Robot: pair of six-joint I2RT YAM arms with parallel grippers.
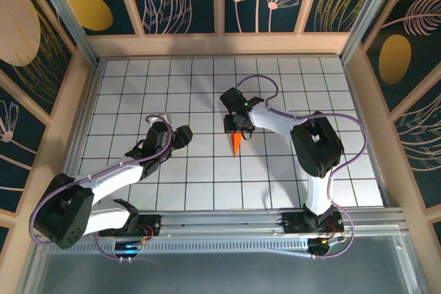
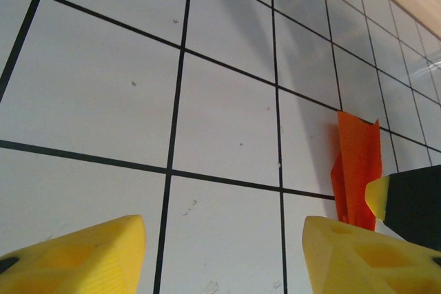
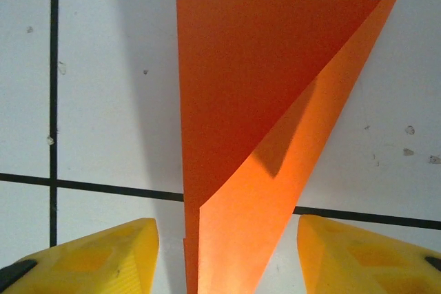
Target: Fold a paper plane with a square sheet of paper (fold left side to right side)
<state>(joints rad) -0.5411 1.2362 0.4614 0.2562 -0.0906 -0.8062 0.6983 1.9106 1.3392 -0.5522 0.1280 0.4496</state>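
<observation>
I looked down from the top and saw the orange paper (image 1: 236,144) near the middle of the white grid table (image 1: 138,87). It was folded into a thin pointy shape. The point faced the near edge, where the arms are bolted. The wide end was under the right gripper (image 1: 238,127).

In the right wrist view, the right gripper (image 3: 227,256) had its two yellow fingers (image 3: 103,256) spread apart. The paper (image 3: 262,135) lay on the table between them, with a bit of white showing on each side. The fingers did not squeeze it. One flap of the paper stood up a little and made a shadow on the part below.

The left gripper (image 1: 183,135) was off to the left, apart from the paper. In its own view the left gripper (image 2: 224,253) was spread too, with just bare table between its fingers. The paper (image 2: 358,163) showed on the right there, beside a fingertip (image 2: 377,196) of the right gripper.
</observation>
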